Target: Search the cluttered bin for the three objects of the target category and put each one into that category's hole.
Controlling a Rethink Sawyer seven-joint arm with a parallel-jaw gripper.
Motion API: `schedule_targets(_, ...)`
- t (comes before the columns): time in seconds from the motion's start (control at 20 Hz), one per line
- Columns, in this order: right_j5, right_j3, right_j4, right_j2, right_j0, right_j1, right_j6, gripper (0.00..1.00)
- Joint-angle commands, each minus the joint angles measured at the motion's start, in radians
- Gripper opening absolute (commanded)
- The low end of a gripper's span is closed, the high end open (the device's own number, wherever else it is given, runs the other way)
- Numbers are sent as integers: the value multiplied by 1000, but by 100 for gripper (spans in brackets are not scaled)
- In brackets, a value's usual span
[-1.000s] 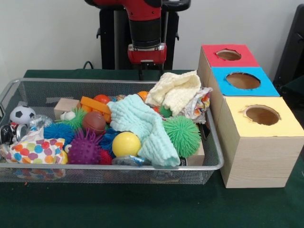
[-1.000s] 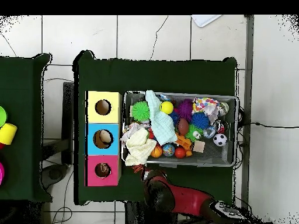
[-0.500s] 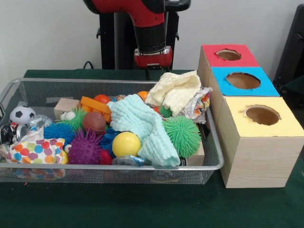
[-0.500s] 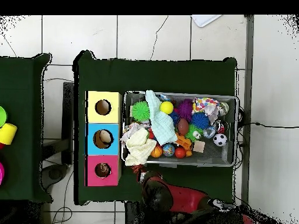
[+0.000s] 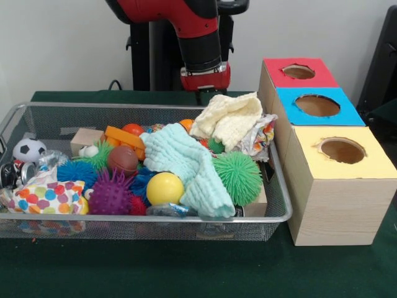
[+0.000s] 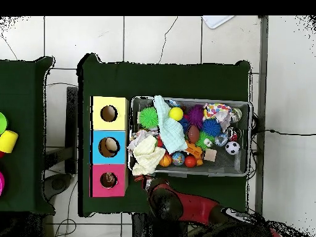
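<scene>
- The wire mesh bin (image 5: 37, 124) stands on the dark green surface (image 5: 186, 273) and is full of mixed things; the target category is not shown, so I judge each kind.
- At the left lies a small black and white football toy (image 5: 28, 149): hard and smooth, it may roll from a pinch.
- The purple spiky rubber ball (image 5: 111, 192) and the smooth yellow ball (image 5: 165, 188) lie near the front wall; the spikes give grip, the yellow one looks slippery.
- The pale mint knitted cloth (image 5: 186, 162) is soft and light; take it at a raised fold.
- The cream knitted cloth (image 5: 231, 119) lies at the back right corner, also limp.
- The end effector (image 5: 203, 94) hangs behind this corner; it is open.
- At the right stand three wooden boxes with red (image 5: 298, 72), blue (image 5: 317, 105) and yellow (image 5: 342, 151) holed tops.
</scene>
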Motion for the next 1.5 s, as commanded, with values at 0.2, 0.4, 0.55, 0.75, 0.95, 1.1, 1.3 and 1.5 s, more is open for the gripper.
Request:
schedule_targets(0.2, -14, -38, 46, 135, -45, 33, 218, 100)
schedule_targets(0.4, -16, -37, 45, 151, -63, 45, 220, 100)
schedule_targets(0.55, 20, -8, 54, 195, -93, 13, 223, 100)
schedule_targets(0.75, 81, 24, 87, 234, -118, -50, 226, 100)
schedule_targets(0.95, 140, 38, 123, 263, -130, -102, 217, 100)
schedule_targets(1.1, 176, 57, 151, 283, -137, -143, 212, 100)
schedule_targets(1.3, 229, 76, 187, 308, -150, -191, 204, 100)
schedule_targets(1.5, 253, 84, 213, 316, -152, -214, 196, 100)
